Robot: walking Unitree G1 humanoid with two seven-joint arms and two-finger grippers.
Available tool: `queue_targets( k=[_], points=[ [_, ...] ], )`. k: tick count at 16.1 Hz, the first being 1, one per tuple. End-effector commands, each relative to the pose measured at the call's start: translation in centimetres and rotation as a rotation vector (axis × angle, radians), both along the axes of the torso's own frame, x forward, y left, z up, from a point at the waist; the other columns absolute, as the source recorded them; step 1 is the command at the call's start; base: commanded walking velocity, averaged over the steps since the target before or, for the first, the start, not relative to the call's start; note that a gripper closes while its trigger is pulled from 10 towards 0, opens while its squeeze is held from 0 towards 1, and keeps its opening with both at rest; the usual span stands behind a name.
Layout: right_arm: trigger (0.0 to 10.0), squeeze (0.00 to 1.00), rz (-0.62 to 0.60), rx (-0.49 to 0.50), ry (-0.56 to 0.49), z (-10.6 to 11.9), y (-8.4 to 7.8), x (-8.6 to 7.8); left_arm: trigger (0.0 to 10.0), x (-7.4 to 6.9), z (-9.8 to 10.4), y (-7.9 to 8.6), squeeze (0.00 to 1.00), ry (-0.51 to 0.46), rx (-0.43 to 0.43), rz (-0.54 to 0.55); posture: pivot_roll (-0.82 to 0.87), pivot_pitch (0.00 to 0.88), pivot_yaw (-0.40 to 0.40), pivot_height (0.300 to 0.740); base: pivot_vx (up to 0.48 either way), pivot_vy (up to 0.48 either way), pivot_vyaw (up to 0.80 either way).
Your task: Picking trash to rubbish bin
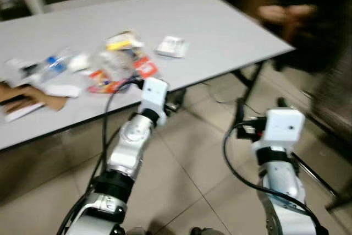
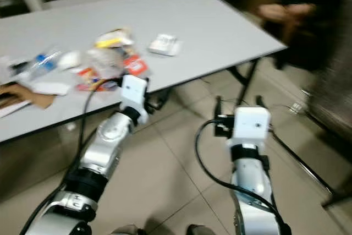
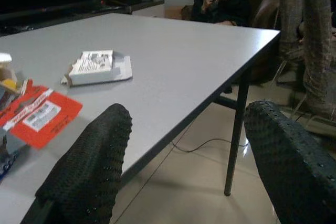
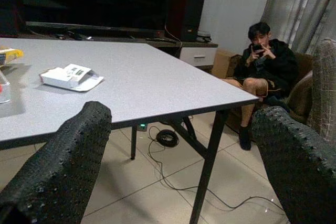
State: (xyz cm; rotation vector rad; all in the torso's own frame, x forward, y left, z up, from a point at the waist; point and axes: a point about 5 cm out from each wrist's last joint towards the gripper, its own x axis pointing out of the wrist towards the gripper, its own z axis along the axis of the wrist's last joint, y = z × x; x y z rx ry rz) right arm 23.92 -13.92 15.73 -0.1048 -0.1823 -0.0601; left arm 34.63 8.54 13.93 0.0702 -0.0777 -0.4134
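The robot's two silver arms reach out over a floor of pale tiles in front of a long grey table. The left gripper is right at the near edge of the table, and its two black fingers are spread wide apart with nothing between them. The right gripper is higher up and off past the near edge of the table, above the floor, and its black fingers are spread wide too, holding nothing. On the table, just past the left gripper, lies a flat red wrapper with a white label. It is part of a heap of crinkly clear and coloured wrappers near the table's front edge. A little farther along the table top, apart from the heap, sits a small flat white packet with printing on it. Toward the other end of the table lie a clear plastic bottle with a blue cap, some white paper scraps and a brown piece of cardboard. Black cables lie on the floor under the table. Beyond the far end of the table a person in dark clothes sits on a brown seat, holding something up in both hands, with grey curtains behind.
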Motion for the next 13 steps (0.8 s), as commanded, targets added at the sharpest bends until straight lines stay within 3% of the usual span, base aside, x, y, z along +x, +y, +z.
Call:
queue_targets(
  k=[1,7,13],
  points=[
    [10.0,0.0,0.018,-0.029,0.003,0.2,0.2,0.3,10.0,0.2,-0.1,-0.1,0.0,0.011,0.0,0.009,0.08,0.081,0.001,0.74,0.0,0.0,0.0],
    [10.0,0.0,0.049,-0.042,0.0,0.1,0.9,0.8,10.0,0.4,0.0,0.1,0.0,0.013,0.003,0.018,0.09,0.076,0.008,0.74,0.0,0.0,0.0],
    [10.0,0.0,0.059,-0.061,-0.001,0.1,1.2,1.0,10.0,0.4,0.1,0.1,0.0,0.01,0.012,0.009,0.09,0.079,0.014,0.74,0.0,0.0,0.71]
  ],
)
